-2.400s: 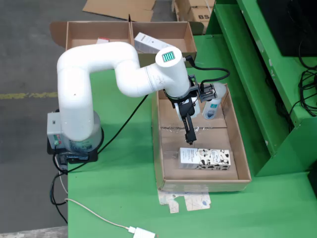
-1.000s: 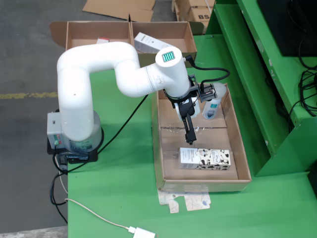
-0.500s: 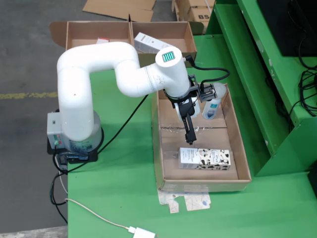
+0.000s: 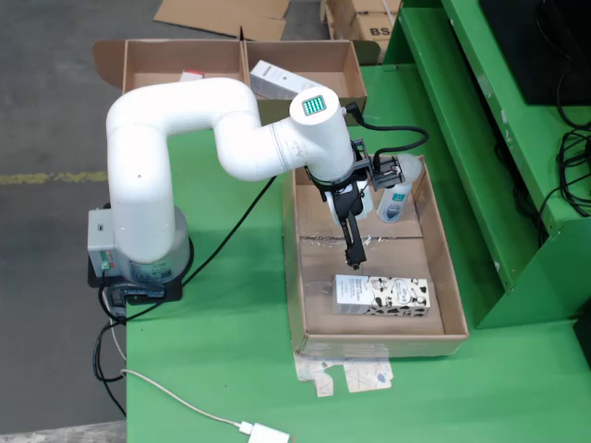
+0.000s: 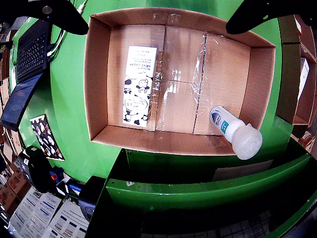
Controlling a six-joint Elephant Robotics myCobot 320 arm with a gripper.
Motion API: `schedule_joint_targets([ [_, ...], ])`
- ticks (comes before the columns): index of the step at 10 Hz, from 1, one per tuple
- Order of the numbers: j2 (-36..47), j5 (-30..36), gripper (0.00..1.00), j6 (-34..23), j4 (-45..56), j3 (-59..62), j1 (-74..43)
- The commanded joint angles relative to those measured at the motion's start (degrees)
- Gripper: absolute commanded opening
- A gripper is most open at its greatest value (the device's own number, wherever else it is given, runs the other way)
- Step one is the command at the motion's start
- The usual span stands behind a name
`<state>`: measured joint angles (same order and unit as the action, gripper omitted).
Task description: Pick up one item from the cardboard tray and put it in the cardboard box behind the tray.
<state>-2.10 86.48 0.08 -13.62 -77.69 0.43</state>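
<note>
Cardboard fills much of the wrist view: a shallow brown cardboard tray point(image 4: 456, 325) point(image 5: 97, 89) with clear tape across its floor sits on the green table point(image 4: 222, 351). Inside it lie two items, well apart. A flat white carton printed with black cow patches point(image 4: 381, 294) point(image 5: 138, 85) lies on its side near the front wall in the fixed view; its label seems to read "HAND CREAM", though the small print is hard to make out. A white plastic bottle with a frosted cap and a blue label point(image 4: 394, 202) point(image 5: 234, 132) leans against the far right corner wall; its label text is too small to read.

The white robot arm point(image 4: 185, 129) reaches over the tray, its black gripper point(image 4: 353, 254) hanging above the taped floor between the two items, holding nothing. From the wrist view the dark fingers point(image 5: 257, 14) stand wide apart at the upper corners.

Behind the tray, a brown cardboard box with two compartments point(image 4: 241, 61) holds a white carton point(image 4: 277, 81) in the right one. A white cable point(image 4: 175, 401) trails across the table front.
</note>
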Motion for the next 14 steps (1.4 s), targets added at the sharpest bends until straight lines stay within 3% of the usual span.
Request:
schedule_joint_targets([
  [1, 1.0, -0.4, 1.00, -0.2, -0.7, 1.4, -0.1],
  [11, -1.0, -1.1, 1.00, 0.8, -1.6, 3.7, 1.0],
  [14, -5.0, -1.1, 1.00, 1.1, -1.0, 9.9, 1.3],
])
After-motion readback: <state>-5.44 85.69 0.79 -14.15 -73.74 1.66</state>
